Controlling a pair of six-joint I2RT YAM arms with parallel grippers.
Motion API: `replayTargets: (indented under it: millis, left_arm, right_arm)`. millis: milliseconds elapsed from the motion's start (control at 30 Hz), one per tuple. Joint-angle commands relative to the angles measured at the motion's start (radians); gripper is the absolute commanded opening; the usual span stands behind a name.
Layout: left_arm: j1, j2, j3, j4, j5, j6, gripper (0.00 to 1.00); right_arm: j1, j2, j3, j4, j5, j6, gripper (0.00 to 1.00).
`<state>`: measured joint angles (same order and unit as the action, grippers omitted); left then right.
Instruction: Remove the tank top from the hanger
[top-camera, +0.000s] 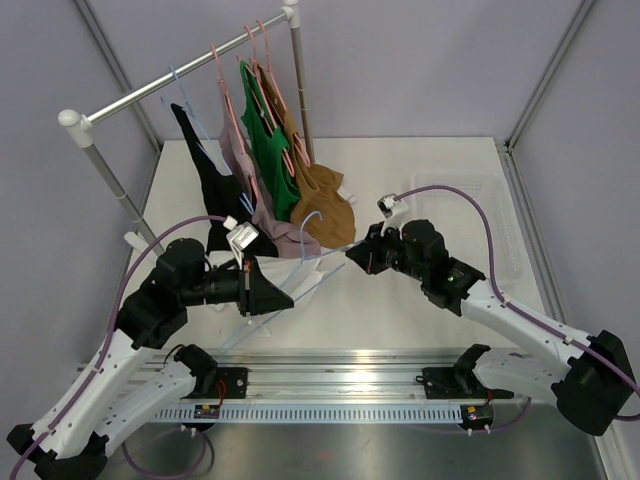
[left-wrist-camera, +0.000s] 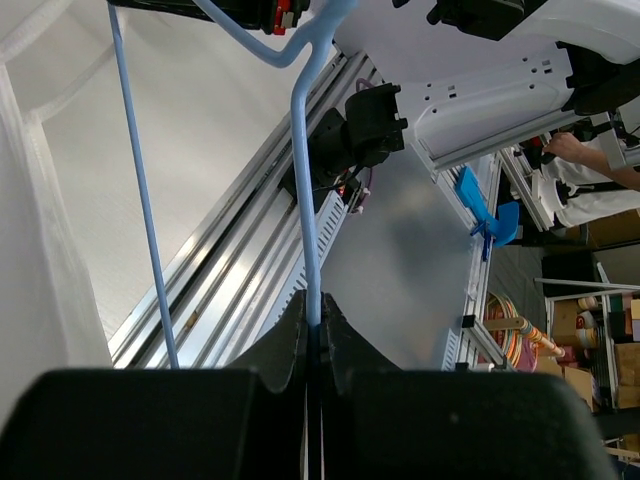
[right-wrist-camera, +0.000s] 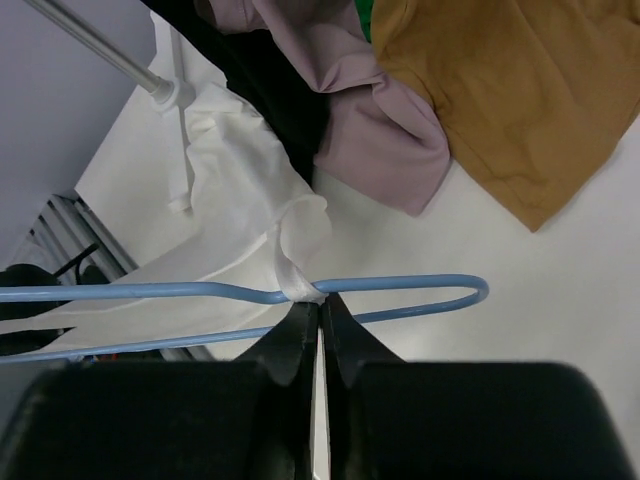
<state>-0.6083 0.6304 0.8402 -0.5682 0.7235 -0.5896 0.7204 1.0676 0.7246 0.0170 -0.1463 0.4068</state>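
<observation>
Your left gripper is clamping the blue hanger, anchoring it. Your right gripper is pinching the white tank top by its strap, jaws narrow, likely for peeling it free.

Pale lilac walls; white table; metal clothes rail at back.

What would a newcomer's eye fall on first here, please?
A row of coloured tops, the green top brightest, hangs from the rail at the back left. In front, the left gripper clamps a blue hanger while the right gripper pinches the strap of the white tank top.
</observation>
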Motion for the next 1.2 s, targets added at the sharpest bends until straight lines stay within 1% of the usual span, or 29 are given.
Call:
replayTargets:
  millis: [0, 33, 133, 167, 200, 233, 267, 300, 333, 367, 433, 500, 533, 600, 633, 700, 733, 800, 833, 867, 900, 933, 967, 1000, 1033, 1067, 1100, 1167]
  left_arm:
    - [-0.008, -0.001, -0.003, 0.074, 0.007, -0.013, 0.0]
    - [-0.008, 0.002, 0.016, 0.033, -0.033, -0.001, 0.0]
    - [-0.008, 0.006, 0.037, -0.024, -0.068, 0.034, 0.0]
    - [-0.008, 0.006, 0.04, -0.03, -0.065, 0.04, 0.0]
    - [-0.008, 0.005, 0.045, -0.038, -0.07, 0.045, 0.0]
    - [-0.008, 0.003, 0.051, -0.057, -0.078, 0.051, 0.0]
    - [-0.008, 0.002, 0.057, -0.068, -0.079, 0.068, 0.0]
    - [-0.008, 0.002, 0.071, -0.078, -0.078, 0.079, 0.0]
    - [-0.008, 0.003, 0.082, -0.093, -0.062, 0.088, 0.0]
    - [-0.008, 0.002, 0.089, -0.093, -0.047, 0.106, 0.0]
    - [-0.008, 0.003, 0.114, -0.07, 0.014, 0.116, 0.0]
    - [-0.008, 0.009, 0.131, -0.033, 0.068, 0.103, 0.0]
    - [-0.008, 0.014, 0.148, 0.029, 0.121, 0.088, 0.0]
    - [-0.008, 0.032, 0.171, 0.088, 0.16, 0.045, 0.0]
    - [-0.01, 0.04, 0.201, 0.131, 0.171, 0.036, 0.0]
    - [-0.01, 0.055, 0.226, 0.177, 0.16, 0.014, 0.0]
    - [-0.01, 0.061, 0.238, 0.229, 0.127, 0.008, 0.0]
    - [-0.01, 0.069, 0.25, 0.29, 0.073, -0.01, 0.0]
    - [-0.01, 0.072, 0.244, 0.389, 0.057, -0.022, 0.0]
    - [-0.01, 0.072, 0.215, 0.449, 0.016, -0.056, 0.0]
    - [-0.011, 0.077, 0.202, 0.508, -0.005, -0.074, 0.0]
    - [-0.013, 0.086, 0.186, 0.624, -0.051, -0.09, 0.0]
    - [-0.016, 0.091, 0.139, 0.686, -0.08, -0.116, 0.0]
    - [-0.019, 0.094, 0.119, 0.747, -0.108, -0.124, 0.0]
    - [-0.03, 0.104, 0.093, 0.871, -0.157, -0.125, 0.0]
    - [-0.039, 0.113, 0.07, 0.933, -0.185, -0.122, 0.0]
    - [-0.048, 0.123, 0.036, 1.04, -0.212, -0.113, 0.0]
    - [-0.102, 0.178, 0.019, 1.149, -0.271, -0.06, 0.0]
  right_arm:
    - [0.008, -0.003, 0.009, 0.055, 0.054, -0.017, 0.0]
    - [0.007, -0.015, 0.012, 0.034, 0.066, -0.019, 0.0]
    - [0.007, -0.05, 0.006, 0.0, 0.14, -0.023, 0.0]
    - [0.007, -0.075, -0.004, -0.002, 0.216, -0.02, 0.0]
    - [0.007, -0.084, -0.002, -0.011, 0.259, -0.011, 0.0]
    - [0.007, -0.096, 0.016, -0.078, 0.31, -0.005, 0.0]
    - [0.007, -0.1, 0.031, -0.113, 0.411, 0.003, 0.0]
    - [0.007, -0.103, 0.051, -0.153, 0.472, 0.018, 0.0]
    - [0.007, -0.106, 0.093, -0.231, 0.525, 0.029, 0.0]
    - [0.005, -0.106, 0.114, -0.264, 0.607, 0.032, 0.0]
    - [-0.004, -0.098, 0.192, -0.361, 0.672, 0.033, 0.0]
    - [-0.03, -0.093, 0.246, -0.411, 0.724, 0.023, 0.0]
    - [-0.042, -0.092, 0.301, -0.466, 0.744, 0.021, 0.0]
    - [-0.076, -0.093, 0.36, -0.514, 0.763, 0.009, 0.0]
    - [-0.123, -0.098, 0.421, -0.57, 0.769, 0.01, 0.0]
    - [-0.168, -0.109, 0.476, -0.613, 0.751, -0.003, 0.0]
    - [-0.197, -0.122, 0.524, -0.646, 0.746, -0.006, 0.0]
    - [-0.203, -0.142, 0.553, -0.646, 0.683, -0.048, 0.0]
    - [-0.203, -0.152, 0.562, -0.647, 0.653, -0.054, 0.0]
    - [-0.203, -0.17, 0.567, -0.641, 0.564, -0.072, 0.0]
    - [-0.203, -0.182, 0.564, -0.632, 0.515, -0.082, 0.0]
    - [-0.202, -0.202, 0.547, -0.623, 0.473, -0.086, 0.0]
    - [-0.203, -0.213, 0.536, -0.618, 0.402, -0.089, 0.0]
    - [-0.203, -0.222, 0.526, -0.615, 0.375, -0.088, 0.0]
    - [-0.203, -0.238, 0.498, -0.609, 0.351, -0.08, 0.0]
    - [-0.205, -0.244, 0.483, -0.603, 0.294, -0.08, 0.0]
    - [-0.205, -0.251, 0.466, -0.585, 0.268, -0.079, 0.0]
    - [-0.203, -0.264, 0.417, -0.566, 0.199, -0.074, 0.0]
